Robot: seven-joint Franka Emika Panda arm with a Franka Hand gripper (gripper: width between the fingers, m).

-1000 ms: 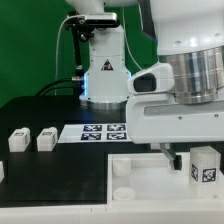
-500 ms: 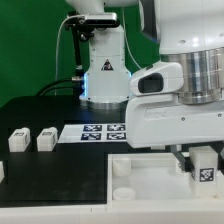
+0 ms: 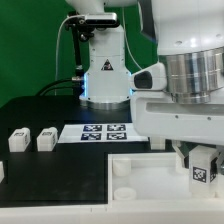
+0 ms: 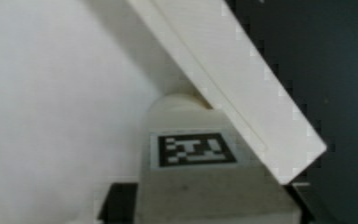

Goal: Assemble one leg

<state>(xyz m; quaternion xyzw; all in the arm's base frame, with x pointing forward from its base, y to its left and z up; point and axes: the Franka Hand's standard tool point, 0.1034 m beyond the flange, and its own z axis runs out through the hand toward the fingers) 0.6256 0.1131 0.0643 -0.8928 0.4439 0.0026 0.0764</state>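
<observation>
My gripper [image 3: 203, 158] is shut on a leg [image 3: 205, 168], a small white block with a square marker tag facing the camera. It holds the leg upright at the near right corner of the large white square tray-like part [image 3: 150, 182], just inside its raised rim. In the wrist view the leg [image 4: 197, 150] shows its tag between my dark fingers [image 4: 123, 203], next to the part's white rim [image 4: 229, 80]. I cannot tell whether the leg touches the part.
Two more legs [image 3: 18, 140] [image 3: 45, 140] stand on the black table at the exterior view's left, and a third [image 3: 2, 172] is cut off by the left edge. The marker board [image 3: 105, 132] lies behind the tray-like part. A round corner socket [image 3: 121, 168] shows on that part.
The gripper and the leg it holds have turned slightly at the tray-like part's corner, and the wrist has shifted a little. The other legs have not moved.
</observation>
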